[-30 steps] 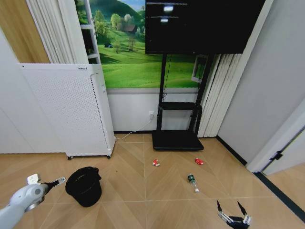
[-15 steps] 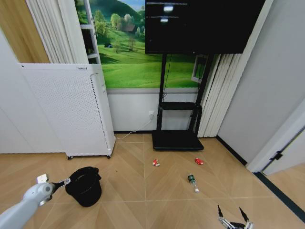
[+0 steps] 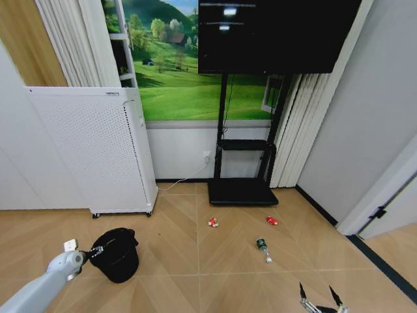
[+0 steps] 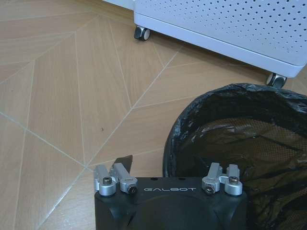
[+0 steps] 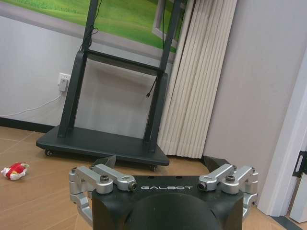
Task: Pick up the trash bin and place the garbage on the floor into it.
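head view: bin [image 3: 117, 253] stands on the floor [image 3: 195, 261] at lower left, in front of a white perforated cabinet on casters [image 3: 98, 153]. left gripper [image 3: 96, 250] reaches in from the lower left corner, its tip at the bin's near rim. garbage lies to the right of the bin, well apart from it: red-and-white wrapper [image 3: 213, 222] nearest, red bit [image 3: 272, 220] farther right, green bottle [image 3: 262, 248] lying on its side closer to the robot. all three sit in front of the black tv-stand base [image 3: 242, 192]. right gripper [image 3: 321, 301] at the bottom edge, right side, fingers spread wide, nothing between them.

left wrist view: left gripper [image 4: 169, 165] spread wide, straddling the bin [image 4: 240, 158] rim; one fingertip outside over the floor [image 4: 62, 96], the other side hidden inside the black bag. not clamped on the rim. cabinet casters [image 4: 140, 33] beyond the bin.

right wrist view: right gripper [image 5: 160, 162] wide open, empty, held above the floor [image 5: 33, 191], facing the tv stand [image 5: 103, 143]. wrapper [image 5: 13, 170] on the floor off to one side, near the stand base. white pleated curtain [image 5: 201, 76] beside the stand.
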Robot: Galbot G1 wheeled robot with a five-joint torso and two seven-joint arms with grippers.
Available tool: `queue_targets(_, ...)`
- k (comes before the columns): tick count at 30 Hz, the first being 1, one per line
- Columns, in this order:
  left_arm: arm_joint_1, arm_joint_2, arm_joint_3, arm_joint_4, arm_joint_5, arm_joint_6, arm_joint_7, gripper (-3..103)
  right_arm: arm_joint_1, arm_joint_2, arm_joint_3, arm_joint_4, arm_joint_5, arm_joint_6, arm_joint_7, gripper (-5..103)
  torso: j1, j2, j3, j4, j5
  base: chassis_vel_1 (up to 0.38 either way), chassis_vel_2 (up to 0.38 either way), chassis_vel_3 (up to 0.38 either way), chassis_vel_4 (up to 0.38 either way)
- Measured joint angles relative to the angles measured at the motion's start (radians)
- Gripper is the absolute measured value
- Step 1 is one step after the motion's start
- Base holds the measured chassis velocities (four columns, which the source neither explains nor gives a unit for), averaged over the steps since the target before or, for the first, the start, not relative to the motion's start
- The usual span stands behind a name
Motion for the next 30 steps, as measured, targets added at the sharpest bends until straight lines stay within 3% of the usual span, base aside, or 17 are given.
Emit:
queue_targets(4,0.001,-0.003,0.001,0.011,0.013,-0.011,0.008,64,0.000,0.006,0.000,-0.001,0.000,0.002,0.000,100,0.000,0.000,0.000,0.0000,0.0000,0.000,0.000,0.000,0.000)
queue_targets(8,-0.002,-0.010,0.004,0.019,0.029,-0.035,0.020,43,-0.004,0.019,0.000,-0.004,-0.002,0.010,-0.002,100,0.000,0.000,0.000,-0.0002,0.0000,0.000,0.000,0.000,0.000)
queue_targets(10,-0.002,-0.012,0.004,0.018,0.034,-0.041,0.020,43,-0.005,0.022,0.000,-0.004,-0.003,0.011,-0.003,100,0.000,0.000,0.000,-0.0002,-0.0001,0.000,0.000,0.000,0.000)
queue_targets(14,-0.001,-0.013,0.004,0.014,0.042,-0.056,0.021,22,-0.008,0.025,0.001,0.000,-0.002,0.014,-0.004,100,0.000,0.000,0.000,-0.0002,-0.0001,0.000,0.000,0.000,0.000)
queue_targets(16,0.001,-0.013,0.004,0.012,0.042,-0.057,0.021,22,-0.008,0.025,0.001,0.000,-0.002,0.015,-0.004,100,0.000,0.000,0.000,-0.0002,-0.0001,0.000,0.000,0.000,0.000)
queue_targets(18,0.007,-0.011,-0.001,0.005,0.043,-0.063,0.022,11,-0.008,0.026,0.002,0.001,-0.001,0.016,-0.005,100,0.000,0.000,0.000,-0.0004,-0.0002,0.000,0.000,0.000,0.000)
queue_targets(25,0.036,-0.009,-0.026,-0.011,0.053,-0.076,0.033,7,-0.010,0.031,0.004,0.009,-0.005,0.019,-0.006,100,0.000,0.000,0.000,-0.0001,-0.0001,0.000,0.000,0.000,0.000)
queue_targets(30,0.095,0.005,-0.090,-0.111,0.054,-0.079,0.013,7,-0.008,0.021,0.019,0.024,-0.006,0.026,-0.003,100,0.000,0.000,0.000,0.0000,-0.0006,0.000,0.000,0.000,0.000)
